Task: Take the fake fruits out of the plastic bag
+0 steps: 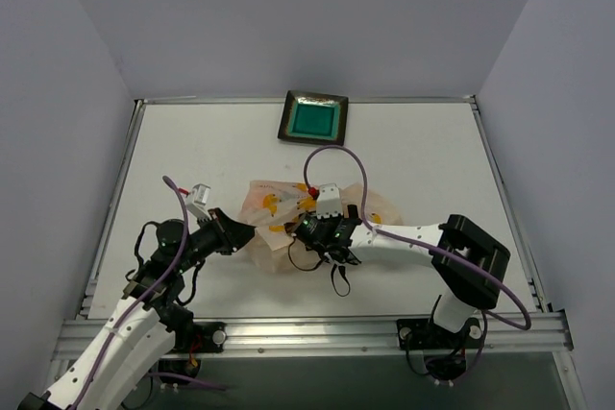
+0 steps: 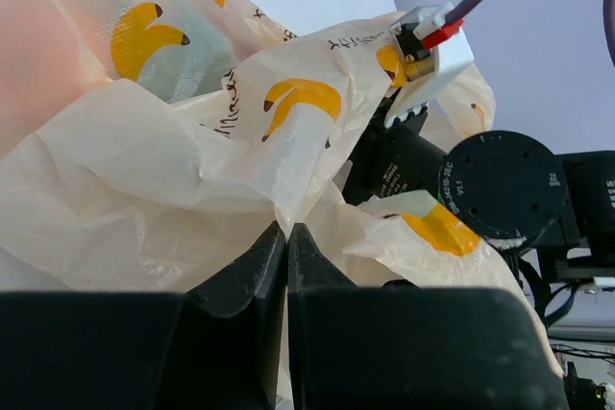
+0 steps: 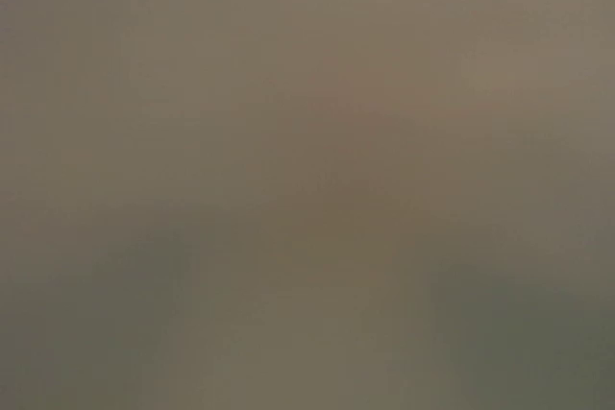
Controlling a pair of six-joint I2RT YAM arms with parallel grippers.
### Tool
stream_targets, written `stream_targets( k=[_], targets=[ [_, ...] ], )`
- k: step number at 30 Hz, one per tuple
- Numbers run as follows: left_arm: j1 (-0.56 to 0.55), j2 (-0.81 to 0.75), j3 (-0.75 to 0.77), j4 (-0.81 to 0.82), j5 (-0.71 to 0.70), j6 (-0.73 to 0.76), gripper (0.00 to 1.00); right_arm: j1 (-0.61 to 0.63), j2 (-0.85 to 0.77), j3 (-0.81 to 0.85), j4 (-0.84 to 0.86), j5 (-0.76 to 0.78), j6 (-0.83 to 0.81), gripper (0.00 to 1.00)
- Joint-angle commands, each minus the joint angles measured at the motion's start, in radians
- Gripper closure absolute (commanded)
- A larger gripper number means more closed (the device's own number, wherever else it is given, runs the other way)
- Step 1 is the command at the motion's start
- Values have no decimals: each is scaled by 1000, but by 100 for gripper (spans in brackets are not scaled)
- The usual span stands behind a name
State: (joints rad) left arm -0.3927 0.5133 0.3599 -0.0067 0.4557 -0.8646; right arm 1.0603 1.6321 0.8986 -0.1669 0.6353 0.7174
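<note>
The crinkly translucent pale peach plastic bag (image 1: 267, 206), printed with small yellow bananas with brown tips, lies crumpled near the middle of the matt white table (image 1: 413, 160), between the two arms. Its film is thin and glossy, thrown into sharp creases and soft folds. Short lines of dark cursive script run beside the bananas, too small and warped to read.

The left gripper (image 2: 286, 242), with smooth black wedge-shaped fingers, is pressed tight together on a pinched ridge of the plastic bag at its left edge. The film rises out of the seam between the two tips.

The right gripper (image 1: 312, 228) reaches in from the right and is buried among the folds. Its own camera gives only a brown-grey blur, but its fingers stand wide. The left wrist view shows its black housing, a round black motor cap (image 2: 504, 184) with white lettering along the rim that is illegible, and a white plastic mount (image 2: 423, 36) with a red plug and a purple cable.

The fake fruits are hidden; none can be made out through the film.

A square dark glazed tray with teal centre (image 1: 285, 120) sits at the far edge of the table, well apart from the bag
</note>
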Motion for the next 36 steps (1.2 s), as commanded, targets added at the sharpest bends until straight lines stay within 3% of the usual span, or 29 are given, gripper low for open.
stream_targets(
  k=[1, 8, 12, 14, 16, 17, 22, 29, 32, 36],
  targets=[
    [-5, -15, -6, 25, 21, -4, 98, -37, 29, -9, 44, 27, -4, 11],
    [-6, -12, -9, 8, 24, 15, 98, -111, 66, -9, 211, -5, -65, 6],
    [-6, -10, 7, -45, 20, 35, 97, -134, 52, -61, 316, -52, -87, 15],
    [-6, -7, 10, -50, 20, 36, 98, -140, 34, -84, 354, -54, -90, 24],
    [-6, 2, 13, -50, 21, 36, 98, -141, -7, -122, 385, -59, -91, 40],
    [-6, 5, 17, -52, 23, 36, 98, -141, -32, -136, 392, -60, -85, 54],
    [-9, 7, 33, -62, 15, 44, 98, -114, -252, -210, 386, -135, -101, 67],
    [-15, 13, 33, -49, -6, 39, 98, -108, -445, -236, 316, -469, -118, 61],
    [-17, 16, 39, -35, -9, 33, 98, -108, -469, -245, 280, -531, -107, 57],
    [-18, 27, 47, -26, -11, 35, 98, -111, -520, -271, 279, -556, -96, 60]
  ],
)
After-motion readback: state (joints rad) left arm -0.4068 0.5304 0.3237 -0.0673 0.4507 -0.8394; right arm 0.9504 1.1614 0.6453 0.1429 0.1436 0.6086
